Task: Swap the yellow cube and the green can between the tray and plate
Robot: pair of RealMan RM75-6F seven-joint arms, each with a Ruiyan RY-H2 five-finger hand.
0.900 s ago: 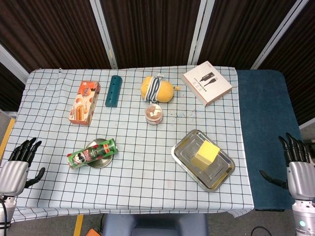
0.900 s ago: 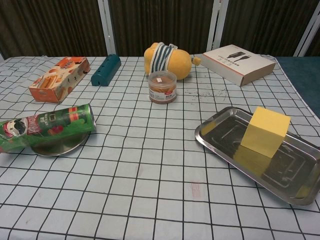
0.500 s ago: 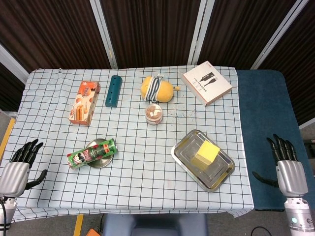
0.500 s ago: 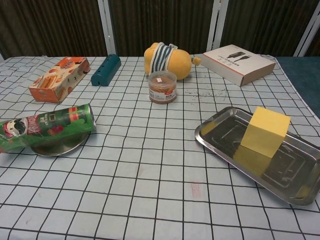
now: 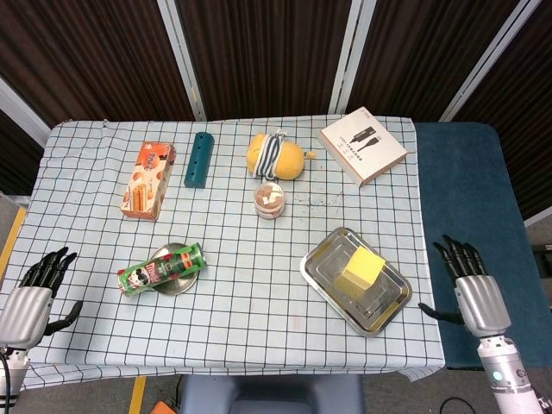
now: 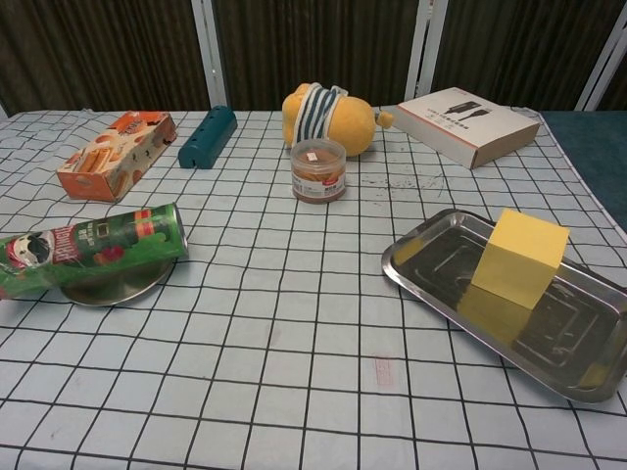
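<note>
Checkered tabletop (image 5: 259, 285) is shown before any pickup: green can (image 5: 160, 270) lies on the plate (image 5: 177, 285), yellow cube (image 5: 363, 266) sits in the tray (image 5: 321, 276), left hand (image 5: 31, 297) and right hand (image 5: 470, 289) are spread, empty; a first grasp is judged next.

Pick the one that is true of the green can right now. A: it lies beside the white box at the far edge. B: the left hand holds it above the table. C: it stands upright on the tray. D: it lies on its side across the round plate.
D: the green can lies on its side across the round plate, while the yellow cube sits in the tray and the left hand holds nothing.
</note>
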